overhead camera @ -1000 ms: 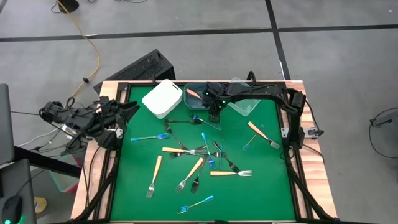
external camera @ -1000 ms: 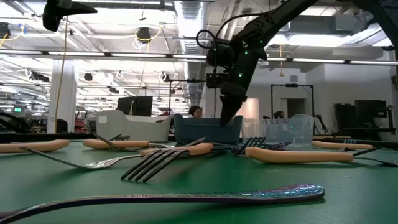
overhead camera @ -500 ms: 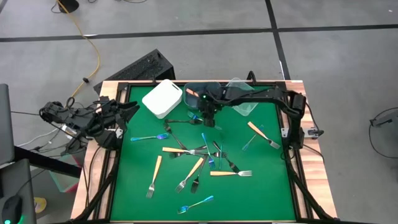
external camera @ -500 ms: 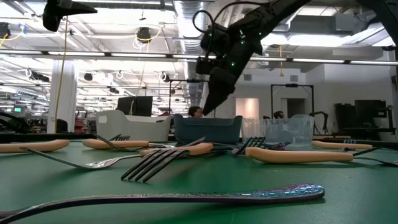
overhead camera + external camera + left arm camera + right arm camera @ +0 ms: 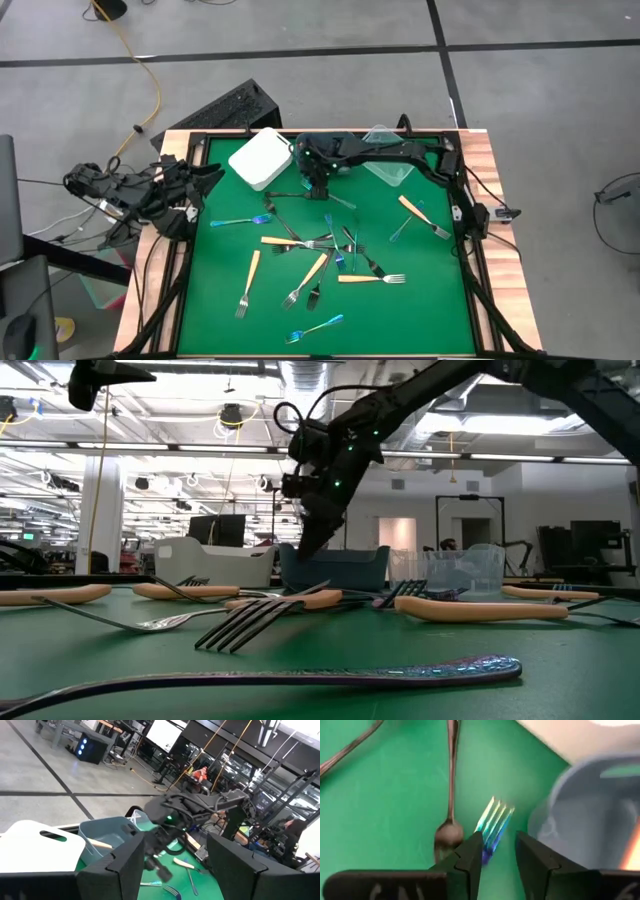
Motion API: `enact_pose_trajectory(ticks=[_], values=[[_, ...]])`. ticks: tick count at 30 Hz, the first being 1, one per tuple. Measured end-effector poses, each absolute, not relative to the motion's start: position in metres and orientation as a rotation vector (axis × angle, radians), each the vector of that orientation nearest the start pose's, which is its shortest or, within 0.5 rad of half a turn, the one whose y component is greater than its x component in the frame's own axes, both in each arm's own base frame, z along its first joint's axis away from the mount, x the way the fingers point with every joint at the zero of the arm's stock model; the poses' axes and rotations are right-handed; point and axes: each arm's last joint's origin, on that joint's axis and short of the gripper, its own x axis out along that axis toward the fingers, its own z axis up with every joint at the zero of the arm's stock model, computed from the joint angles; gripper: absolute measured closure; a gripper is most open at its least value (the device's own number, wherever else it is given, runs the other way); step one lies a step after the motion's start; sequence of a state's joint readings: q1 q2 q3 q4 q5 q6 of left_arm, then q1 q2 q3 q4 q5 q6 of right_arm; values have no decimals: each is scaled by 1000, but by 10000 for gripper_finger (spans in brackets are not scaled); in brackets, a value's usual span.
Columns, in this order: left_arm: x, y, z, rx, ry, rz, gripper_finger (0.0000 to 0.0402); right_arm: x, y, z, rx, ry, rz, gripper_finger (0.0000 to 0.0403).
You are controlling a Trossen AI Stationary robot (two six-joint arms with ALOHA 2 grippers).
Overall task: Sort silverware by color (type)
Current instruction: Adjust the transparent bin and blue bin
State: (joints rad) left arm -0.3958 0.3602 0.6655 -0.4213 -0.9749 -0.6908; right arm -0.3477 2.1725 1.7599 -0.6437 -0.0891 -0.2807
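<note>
Right gripper (image 5: 495, 851) hangs beside the grey-blue bin (image 5: 590, 815) – jaws narrow, clasping a blue fork (image 5: 493, 826); left gripper (image 5: 170, 865) waits off-table, half open

Floor (image 5: 300, 40): grey concrete was crossed by dark lines.
Cable (image 5: 152, 80): yellow, laid across it.
Ceiling (image 5: 200, 400): ducts and strip lights were seen.

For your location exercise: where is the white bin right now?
In the high view the white bin sits at the green mat's far edge, left of centre, beside the grey-blue bin, near the right pincer.
</note>
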Motion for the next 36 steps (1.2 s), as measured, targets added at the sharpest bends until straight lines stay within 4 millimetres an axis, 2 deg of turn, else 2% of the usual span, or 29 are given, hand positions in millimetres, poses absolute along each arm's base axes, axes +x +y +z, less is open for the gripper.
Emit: enact_pose_trajectory(ticks=[3, 6, 8, 16, 22, 26, 32, 36], values=[[76, -6, 317, -592, -106, 586, 205, 447, -164, 199, -41, 1016, -111, 276], [76, -6, 317, -593, -105, 587, 205, 445, -166, 202, -35, 1059, -107, 276], [76, -6, 317, -591, -104, 587, 205, 451, -168, 206, -59, 1009, -130, 276], [76, -5, 316, -587, -100, 590, 205, 448, -171, 205, -75, 1050, -189, 276], [76, -5, 316, -588, -100, 589, 205, 451, -154, 215, -103, 1033, -148, 276], [75, -5, 316, -588, -100, 589, 205, 453, -145, 212, -108, 1049, -123, 276], [75, -5, 316, -588, -100, 589, 205, 454, -142, 210, -116, 1058, -111, 276], [75, -5, 316, -588, -100, 589, 205, 451, -150, 210, -106, 1052, -112, 276]])
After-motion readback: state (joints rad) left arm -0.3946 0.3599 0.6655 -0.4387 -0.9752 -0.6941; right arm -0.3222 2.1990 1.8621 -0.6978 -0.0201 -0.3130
